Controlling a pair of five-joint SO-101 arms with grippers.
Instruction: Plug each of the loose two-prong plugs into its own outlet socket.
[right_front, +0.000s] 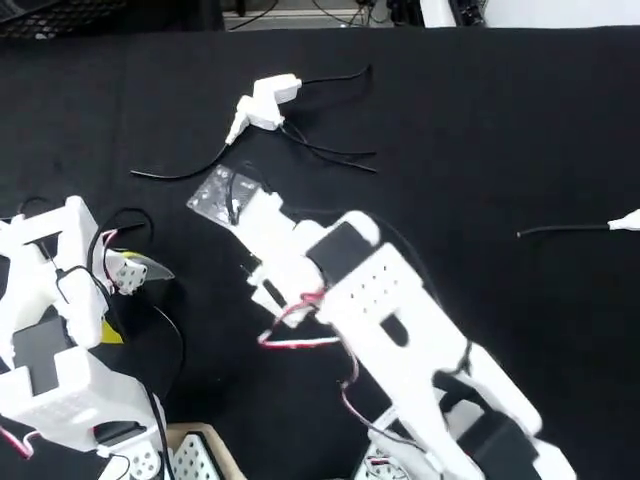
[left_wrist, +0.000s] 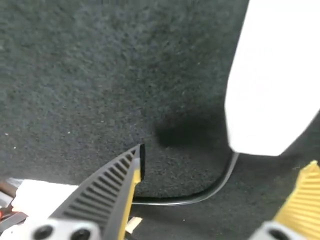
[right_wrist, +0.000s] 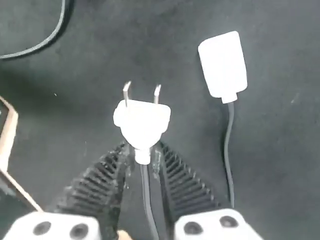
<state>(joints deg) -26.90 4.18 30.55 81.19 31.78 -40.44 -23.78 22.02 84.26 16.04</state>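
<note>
The right tool (right_wrist: 142, 151) is closed narrowly on the neck of the white two-prong plug (right_wrist: 142, 119), its prongs pointing past the white rectangular outlet socket (right_wrist: 223, 64) just beside it. Pinched so far back, the plug could pivot or slip once the prongs meet resistance, and the loose socket, with nothing bracing it, could slide across the black cloth counter (right_front: 480, 120). The left tool (left_wrist: 225, 160) hangs wide and empty low over the counter; open cloth surrounds the pair and the counter's far edge lies well apart, though the socket's thin black cord (right_wrist: 226, 145) could snag a turning tool.
</note>
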